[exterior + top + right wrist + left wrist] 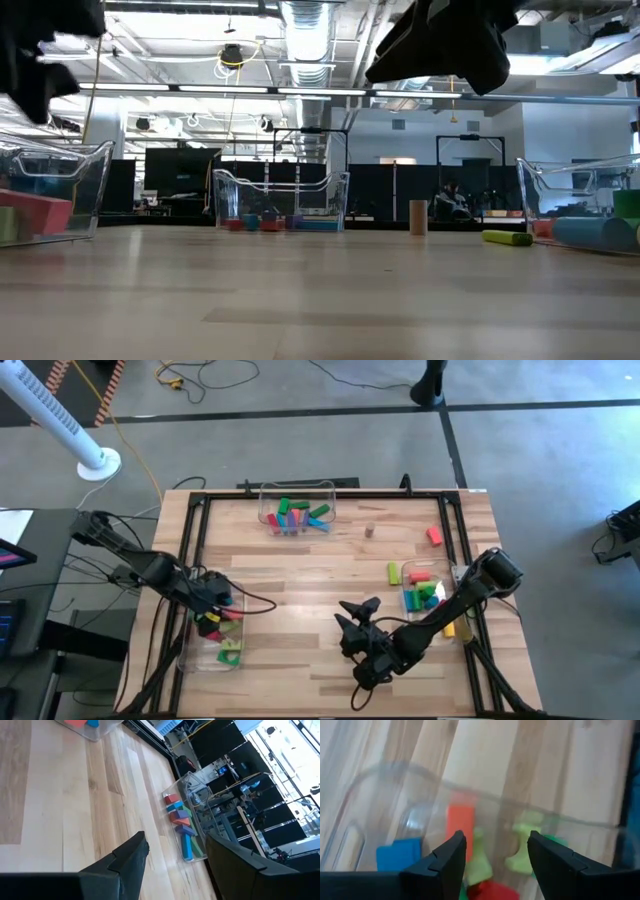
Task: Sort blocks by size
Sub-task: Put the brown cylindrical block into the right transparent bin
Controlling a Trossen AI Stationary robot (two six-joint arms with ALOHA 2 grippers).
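Three clear plastic bins sit on the wooden table (300,575). The left bin (215,658), at the table's left edge near the front, holds a jumble of blocks: a red one, a pink one and a light green arch-shaped piece (230,651) show from above. Through the left wrist camera the same bin shows an orange-red block (460,822), a blue block (398,855), pale green pieces (522,860) and a red block (492,890) at the bottom. The left gripper (495,852) hangs right over this bin with its fingers spread apart and nothing between them.

The far bin (297,510), at the middle of the table's far edge, holds green, red, pink and blue blocks lying in a loose heap. The right bin (428,596), at the right edge, holds green, red, blue and yellow blocks.

Several blocks lie loose on the table: a small tan cylinder (369,530) standing upright right of the far bin, a red block (434,535) near the right edge, and a yellow-green bar (394,573) just left of the right bin.

The right gripper (358,612) is above bare wood near the front, right of centre, its fingers apart and empty.

No writing or labels can be read on the bins or blocks.
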